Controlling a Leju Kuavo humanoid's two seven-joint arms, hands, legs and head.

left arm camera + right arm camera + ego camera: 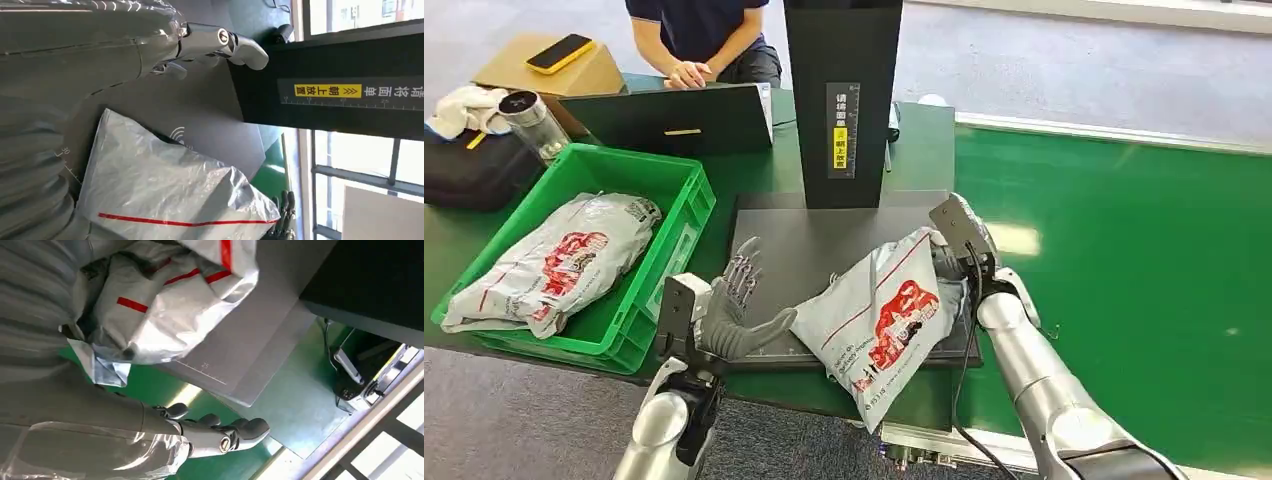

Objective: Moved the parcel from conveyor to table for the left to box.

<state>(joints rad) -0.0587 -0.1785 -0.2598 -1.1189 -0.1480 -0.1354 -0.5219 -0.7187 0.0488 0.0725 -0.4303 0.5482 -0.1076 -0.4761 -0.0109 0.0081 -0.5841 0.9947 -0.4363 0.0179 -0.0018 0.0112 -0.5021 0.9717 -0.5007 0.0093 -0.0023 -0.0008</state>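
From the head view we see the parcel [886, 318], a grey plastic mailer with red lines and a red printed patch, lying on the grey scanning plate [809, 245] on the green bench [924, 150], its lower end hanging past the plate's front edge. Our right hand [952, 262] is at the parcel's upper right corner; part of it is hidden behind the bag, so here we cannot tell how its fingers lie. Our left hand [736, 305] hovers just left of the parcel, fingers spread and holding nothing. A black column [842, 100] rises behind the plate, carrying a vertical line of white Chinese characters above a yellow tag. To the left, a green crate [639, 250] holds a second grey-and-red parcel [549, 262]; a person [699, 40] sits behind a dark laptop [669, 118], and a yellow phone [559, 52] lies on a cardboard box [544, 72]. In the left wrist view the left hand's index finger points toward the column, whose yellow tag [327, 91] reads 朝上放置, with a ruler scale beside it; the parcel's wrinkled film with a red line lies close by. In the right wrist view the bag bunches against the right hand [150, 415], with clear film wrapped round the hand behind its index finger, and the plate's scale shows 25.
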